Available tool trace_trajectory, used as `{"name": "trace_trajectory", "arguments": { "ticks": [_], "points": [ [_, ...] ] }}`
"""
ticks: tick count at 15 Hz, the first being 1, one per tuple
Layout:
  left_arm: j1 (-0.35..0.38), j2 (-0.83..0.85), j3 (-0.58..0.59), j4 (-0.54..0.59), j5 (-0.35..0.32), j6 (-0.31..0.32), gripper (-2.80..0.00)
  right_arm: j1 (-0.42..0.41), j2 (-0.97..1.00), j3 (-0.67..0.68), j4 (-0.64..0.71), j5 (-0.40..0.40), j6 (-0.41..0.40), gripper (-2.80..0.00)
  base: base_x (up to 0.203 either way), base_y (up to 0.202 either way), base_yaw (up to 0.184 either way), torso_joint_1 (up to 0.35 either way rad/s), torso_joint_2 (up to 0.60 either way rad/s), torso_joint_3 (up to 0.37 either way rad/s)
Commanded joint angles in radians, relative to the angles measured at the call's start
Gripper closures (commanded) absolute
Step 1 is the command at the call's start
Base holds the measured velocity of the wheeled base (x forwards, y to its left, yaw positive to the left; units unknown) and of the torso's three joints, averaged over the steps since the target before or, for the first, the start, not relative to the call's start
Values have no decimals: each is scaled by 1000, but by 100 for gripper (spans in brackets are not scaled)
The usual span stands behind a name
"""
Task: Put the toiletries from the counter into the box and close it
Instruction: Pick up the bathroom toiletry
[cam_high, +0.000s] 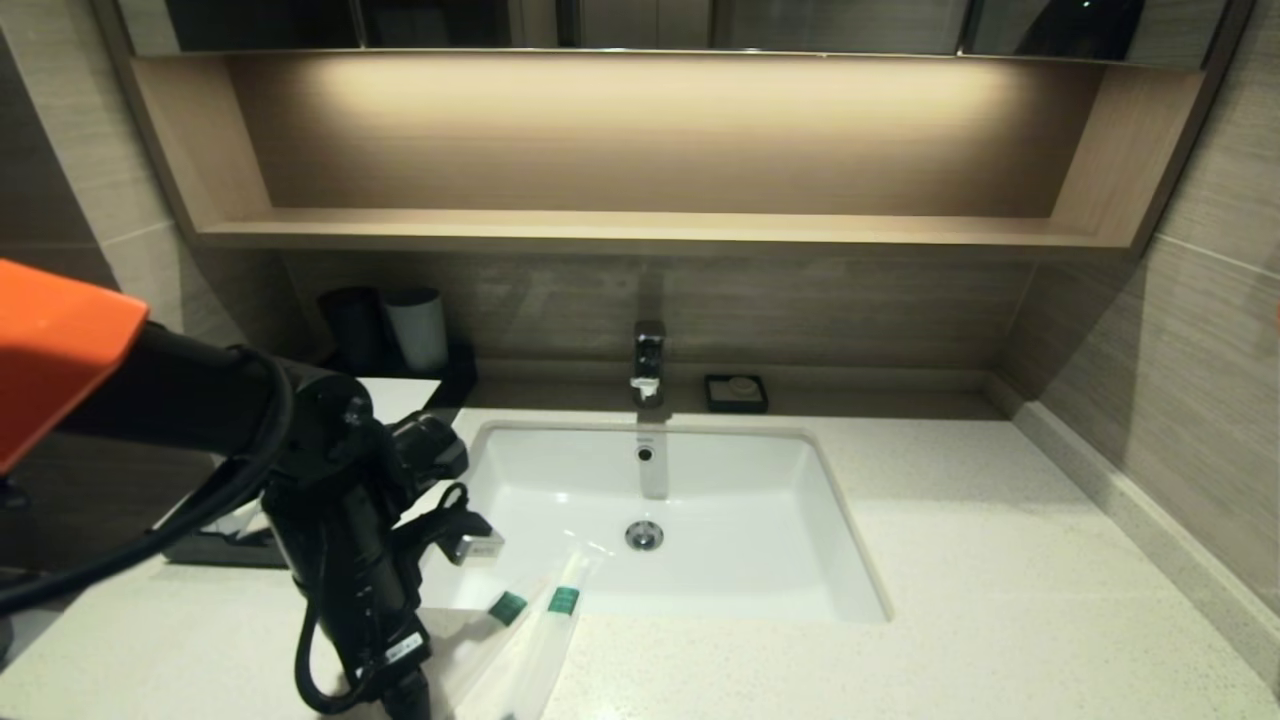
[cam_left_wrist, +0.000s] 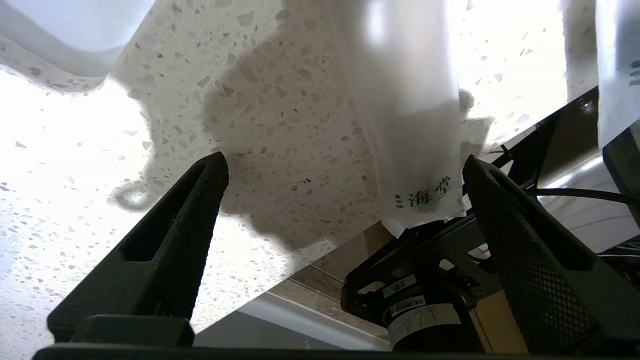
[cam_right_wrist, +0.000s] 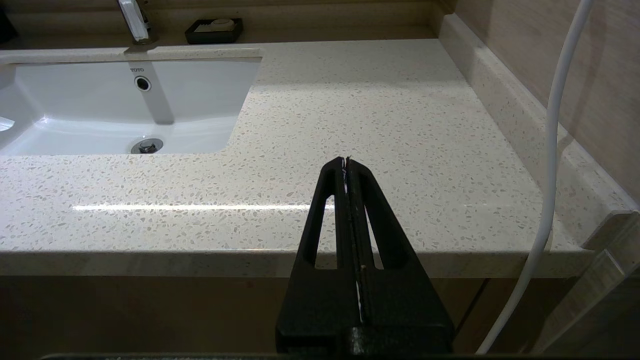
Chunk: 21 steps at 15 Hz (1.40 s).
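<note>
Translucent white sachets (cam_high: 520, 650) with green bands lie on the speckled counter (cam_high: 1000, 560) at the sink's front left corner; I make out two bands. My left arm (cam_high: 345, 560) reaches down over them, its fingers at the head view's bottom edge. In the left wrist view the left gripper (cam_left_wrist: 345, 170) is open over the counter's front edge, with one printed sachet (cam_left_wrist: 410, 125) between its fingers close to one fingertip (cam_left_wrist: 480, 175), and another sachet (cam_left_wrist: 617, 65) beyond. The black box (cam_high: 215, 548) with a white top (cam_high: 405, 395) sits behind the arm, mostly hidden. My right gripper (cam_right_wrist: 346, 161) is shut and empty, in front of the counter's right part.
The white sink (cam_high: 800, 540) is inset mid-counter with a faucet (cam_high: 648, 360) behind it. A small black soap dish (cam_high: 736, 392) stands at the back. A black cup (cam_high: 352, 325) and a white cup (cam_high: 415, 328) stand at the back left. A white cable (cam_right_wrist: 555, 125) hangs on the right.
</note>
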Motion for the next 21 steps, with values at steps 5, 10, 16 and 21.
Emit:
{"name": "trace_trajectory", "arguments": {
  "ticks": [5, 10, 16, 21],
  "points": [
    [-8, 14, -19, 11, 1, 1, -280, 0, 1, 0, 0, 0, 0, 0, 0, 0, 0, 0, 0, 0],
    [-11, 19, -24, 15, 21, 1, -280, 0, 1, -1, 0, 0, 0, 0, 0, 0, 0, 0, 0, 0],
    [-15, 21, -24, 7, 30, -2, -280, 0, 1, -1, 0, 0, 0, 0, 0, 0, 0, 0, 0, 0],
    [-15, 27, -24, 5, 30, -2, -280, 0, 1, -1, 0, 0, 0, 0, 0, 0, 0, 0, 0, 0]
  ]
}}
